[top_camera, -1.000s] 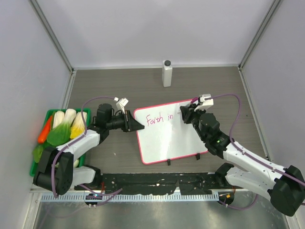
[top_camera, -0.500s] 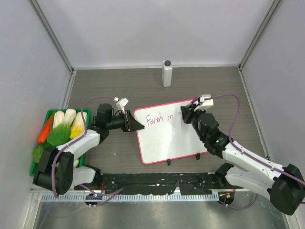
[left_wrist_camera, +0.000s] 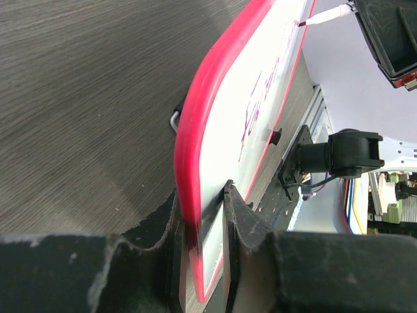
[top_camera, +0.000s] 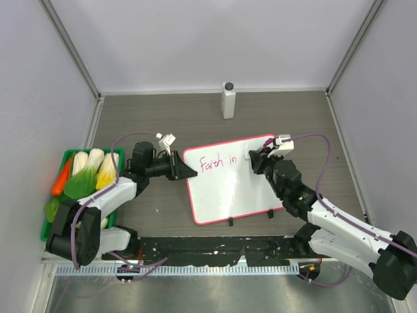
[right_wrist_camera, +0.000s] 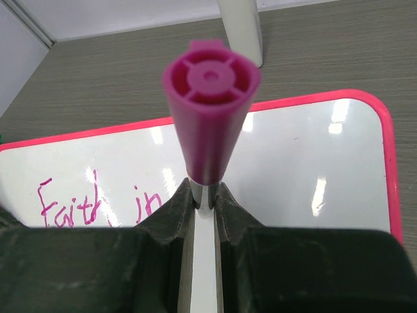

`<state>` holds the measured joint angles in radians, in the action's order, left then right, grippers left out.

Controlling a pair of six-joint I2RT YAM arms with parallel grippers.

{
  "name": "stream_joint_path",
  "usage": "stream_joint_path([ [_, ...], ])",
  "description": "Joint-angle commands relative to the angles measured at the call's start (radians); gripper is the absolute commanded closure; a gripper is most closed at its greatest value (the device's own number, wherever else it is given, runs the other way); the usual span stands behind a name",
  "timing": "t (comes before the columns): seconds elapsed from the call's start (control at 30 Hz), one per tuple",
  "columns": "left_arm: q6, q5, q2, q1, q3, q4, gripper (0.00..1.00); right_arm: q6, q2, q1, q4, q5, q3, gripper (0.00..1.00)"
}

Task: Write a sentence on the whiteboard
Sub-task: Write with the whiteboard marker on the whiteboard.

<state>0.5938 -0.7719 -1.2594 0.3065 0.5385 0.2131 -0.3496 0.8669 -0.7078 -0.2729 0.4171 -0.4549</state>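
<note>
The whiteboard [top_camera: 234,192] lies tilted mid-table, pink-red frame, two black clip feet at its near edge. The sentence [top_camera: 216,163] reads "Faith in" in pink, with a small fresh stroke to its right. My left gripper [top_camera: 187,171] is shut on the board's left edge; the left wrist view shows the red frame [left_wrist_camera: 195,130] pinched between the fingers [left_wrist_camera: 203,218]. My right gripper [top_camera: 258,160] is shut on a pink marker [right_wrist_camera: 210,98], held upright over the board's upper right. The writing [right_wrist_camera: 98,202] also shows in the right wrist view, left of the marker.
A white bottle [top_camera: 228,99] with a dark cap stands at the back centre. A green tray [top_camera: 68,151] with toy vegetables sits at the left wall. Grey enclosure walls close in on three sides. A black rail runs along the near edge.
My right gripper has shifted slightly down with the marker, and a small new pink stroke shows after "in". The left gripper and board have not moved.
</note>
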Motion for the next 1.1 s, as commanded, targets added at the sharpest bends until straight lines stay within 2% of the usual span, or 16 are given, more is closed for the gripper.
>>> stream_joint_path([
  [0.0, -0.178, 0.31, -0.032, -0.04, -0.022, -0.034, 1.0, -0.009, -0.034, -0.004, 0.02, 0.022, -0.01, 0.99],
  [0.47, -0.18, 0.304, -0.035, -0.04, -0.023, -0.029, 1.0, -0.002, 0.0, -0.004, -0.025, 0.069, -0.065, 0.99],
  [1.07, -0.181, 0.296, -0.038, -0.04, -0.023, -0.026, 1.0, -0.002, 0.03, -0.004, -0.107, 0.106, -0.056, 0.99],
])
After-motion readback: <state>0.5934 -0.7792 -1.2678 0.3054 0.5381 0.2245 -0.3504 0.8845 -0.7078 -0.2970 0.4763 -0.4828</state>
